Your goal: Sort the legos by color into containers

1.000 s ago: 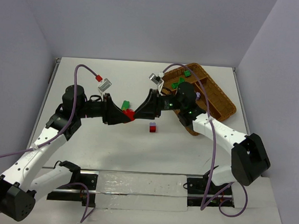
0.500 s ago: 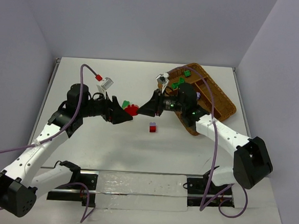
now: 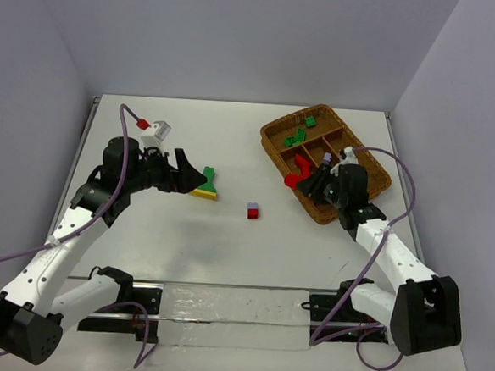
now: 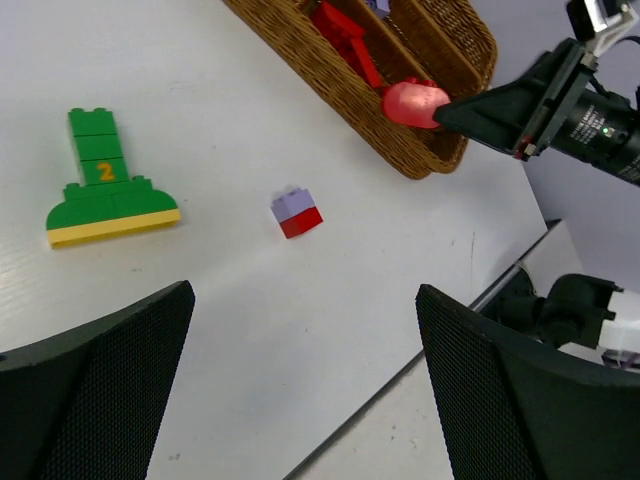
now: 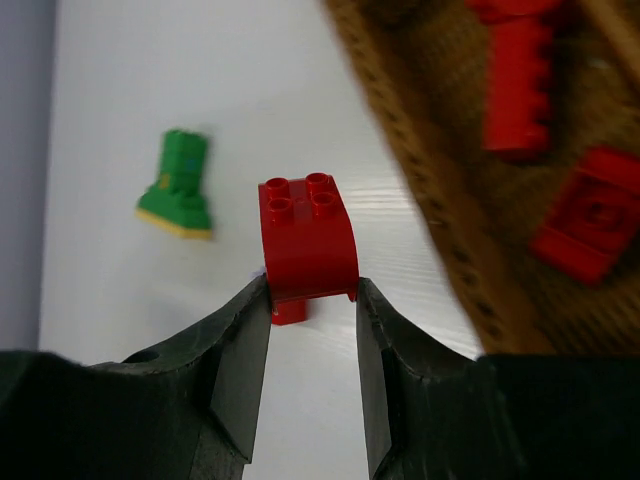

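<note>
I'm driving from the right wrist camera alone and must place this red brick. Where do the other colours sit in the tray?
Observer: The green bricks lie toward the far end of the wicker tray, beyond the red pieces.
Operator: Anything else in there?
Observer: One lilac brick, close beside the red pieces.
Operator: Is the left arm near me?
Observer: No. The left gripper hangs open by the green-and-yellow stack, well away from the tray.
</note>
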